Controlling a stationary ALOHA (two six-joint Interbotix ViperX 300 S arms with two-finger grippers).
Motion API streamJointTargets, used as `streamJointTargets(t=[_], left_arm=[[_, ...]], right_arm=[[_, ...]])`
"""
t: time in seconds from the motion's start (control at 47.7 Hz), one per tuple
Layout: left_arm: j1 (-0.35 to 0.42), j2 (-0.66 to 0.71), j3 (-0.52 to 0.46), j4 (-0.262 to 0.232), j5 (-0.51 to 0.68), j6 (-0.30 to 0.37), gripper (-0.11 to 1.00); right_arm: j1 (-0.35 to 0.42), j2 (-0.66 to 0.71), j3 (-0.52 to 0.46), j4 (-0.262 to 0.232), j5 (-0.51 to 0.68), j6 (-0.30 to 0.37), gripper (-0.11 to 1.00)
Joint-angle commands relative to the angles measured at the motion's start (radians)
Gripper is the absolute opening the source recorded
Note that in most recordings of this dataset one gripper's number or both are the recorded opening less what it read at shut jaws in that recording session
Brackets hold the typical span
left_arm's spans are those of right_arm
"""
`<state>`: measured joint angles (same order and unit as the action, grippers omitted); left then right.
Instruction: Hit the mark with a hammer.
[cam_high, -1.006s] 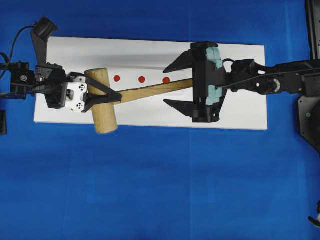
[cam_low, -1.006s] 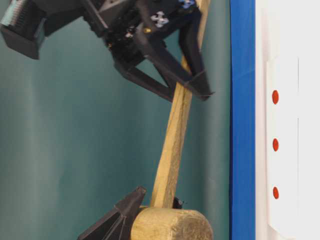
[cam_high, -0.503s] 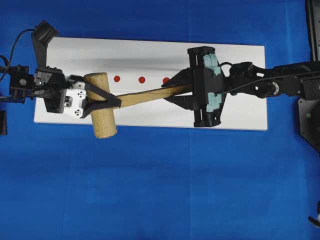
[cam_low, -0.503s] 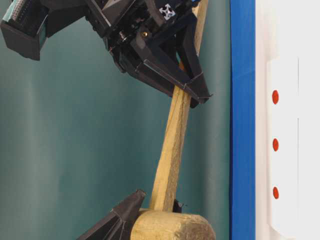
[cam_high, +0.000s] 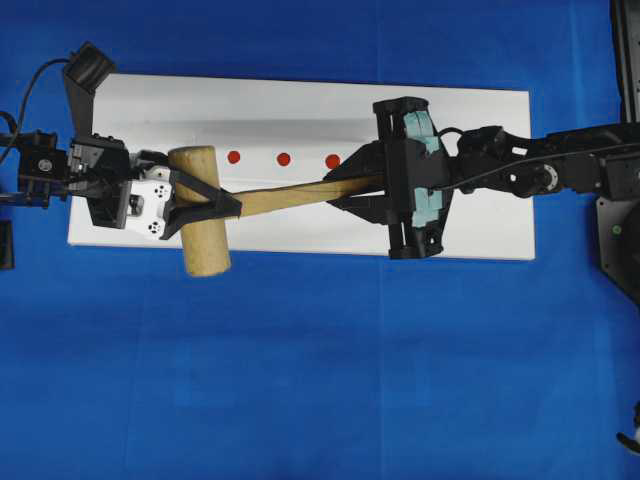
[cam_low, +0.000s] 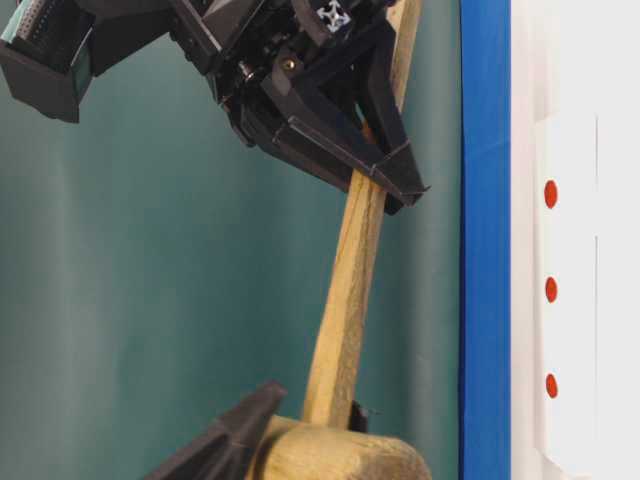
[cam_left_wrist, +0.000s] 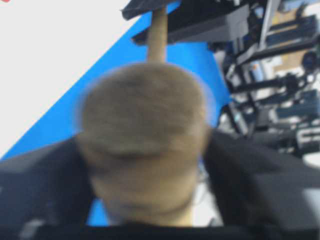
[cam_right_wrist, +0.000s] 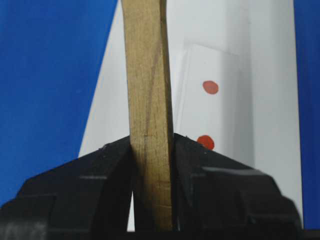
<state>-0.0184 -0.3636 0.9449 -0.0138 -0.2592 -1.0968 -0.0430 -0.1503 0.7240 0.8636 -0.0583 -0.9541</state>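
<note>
The hammer is held above the white board (cam_high: 480, 130), its thick wooden head (cam_high: 205, 228) on the left and its flat handle (cam_high: 290, 196) running right. My right gripper (cam_high: 345, 186) is shut on the handle (cam_right_wrist: 145, 75) near its free end. The blurred head (cam_left_wrist: 142, 110) sits between the fingers of my left gripper (cam_high: 238, 205), with slim gaps beside it, so those jaws stand open. Three red marks (cam_high: 233, 157) (cam_high: 283, 159) (cam_high: 332, 161) lie in a row on the board behind the handle. The table-level view shows the handle (cam_low: 345, 300) well clear of the board.
Blue cloth (cam_high: 320, 370) surrounds the board on all sides. A black camera mount (cam_high: 85, 62) sticks out above the left arm. Dark equipment (cam_high: 625, 60) stands at the right edge, and a small black object (cam_high: 5, 245) at the left edge.
My right gripper closed on the handle. The left fingers have since spread off the head, which has sagged and shifted slightly.
</note>
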Motion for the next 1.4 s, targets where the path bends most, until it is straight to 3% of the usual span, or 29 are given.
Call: streamJointTargets(t=[0.0, 0.084, 0.126, 0.545, 0.985, 1.132, 1.384], left_arm=[[-0.003, -0.020, -0.031, 0.003, -0.002, -0.003, 0.77], [-0.002, -0.020, -0.032, 0.005, 0.009, -0.002, 0.92], [0.000, -0.018, -0.034, 0.003, 0.018, -0.002, 0.94], [0.006, -0.101, 0.015, 0.002, 0.095, -0.005, 0.92], [0.006, -0.368, 0.158, 0.002, 0.233, -0.011, 0.92], [0.006, -0.448, 0.179, 0.003, 0.316, -0.005, 0.92], [0.009, -0.472, 0.190, 0.011, 0.336, 0.043, 0.92]], right_arm=[[0.000, -0.011, -0.031, 0.003, -0.005, 0.008, 0.10], [0.000, -0.011, -0.032, 0.003, -0.005, 0.011, 0.10], [0.000, -0.011, -0.032, 0.005, -0.005, 0.011, 0.10], [0.002, -0.038, -0.003, 0.038, -0.005, 0.014, 0.10], [0.002, -0.144, 0.101, 0.098, -0.005, 0.014, 0.09], [0.000, -0.156, 0.112, 0.110, -0.006, 0.014, 0.09], [0.002, -0.141, 0.098, 0.118, -0.005, 0.031, 0.09]])
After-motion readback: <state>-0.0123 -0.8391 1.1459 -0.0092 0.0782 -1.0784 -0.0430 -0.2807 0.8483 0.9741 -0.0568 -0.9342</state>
